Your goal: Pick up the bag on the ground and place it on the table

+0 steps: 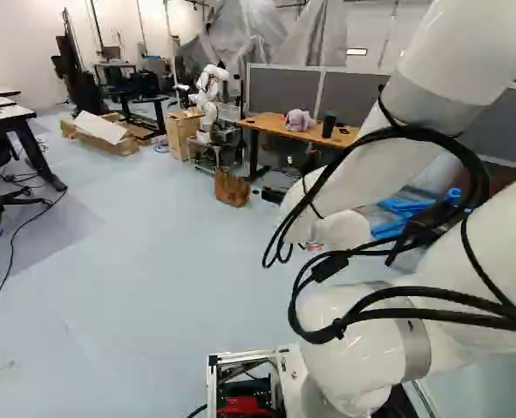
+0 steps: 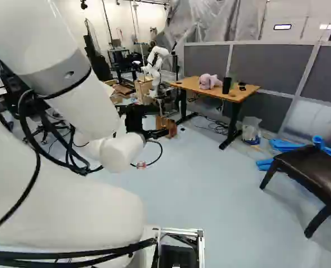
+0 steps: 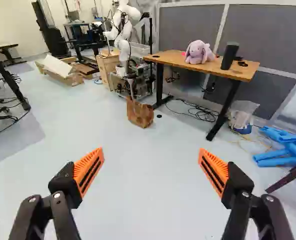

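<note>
You're holding the gripper (image 3: 151,151) wide, w/ nothing inside. The bag (image 3: 140,114) is standing on the floor (image 3: 148,190) nr. the table (image 3: 175,60). Caut.: overshooting under the table, you're risking snagging the cables (image 3: 204,114).

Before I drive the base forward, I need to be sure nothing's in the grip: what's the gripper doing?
Gripper: open, fingers wide apart, holding nothing; the brown bag stands on the floor well ahead.
</note>
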Motion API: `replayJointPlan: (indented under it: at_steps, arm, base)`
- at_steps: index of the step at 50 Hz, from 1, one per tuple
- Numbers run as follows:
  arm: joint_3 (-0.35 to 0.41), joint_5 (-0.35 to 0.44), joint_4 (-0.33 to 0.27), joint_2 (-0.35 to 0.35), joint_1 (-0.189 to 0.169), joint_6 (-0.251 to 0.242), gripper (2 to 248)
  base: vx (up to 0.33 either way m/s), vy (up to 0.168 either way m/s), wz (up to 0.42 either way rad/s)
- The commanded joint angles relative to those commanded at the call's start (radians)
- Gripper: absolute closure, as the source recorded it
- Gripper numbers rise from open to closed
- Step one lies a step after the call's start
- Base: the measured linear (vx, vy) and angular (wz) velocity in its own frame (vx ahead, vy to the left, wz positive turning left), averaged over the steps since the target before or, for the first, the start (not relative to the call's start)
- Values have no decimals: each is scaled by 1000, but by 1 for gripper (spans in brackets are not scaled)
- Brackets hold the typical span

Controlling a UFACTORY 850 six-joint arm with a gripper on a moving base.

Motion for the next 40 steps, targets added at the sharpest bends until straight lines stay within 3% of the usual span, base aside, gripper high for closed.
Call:
replayJointPlan:
  at_steps: [40]
  arm:
    - [0,0,0,0,0,0,3]
  base:
    - [3,1,1]
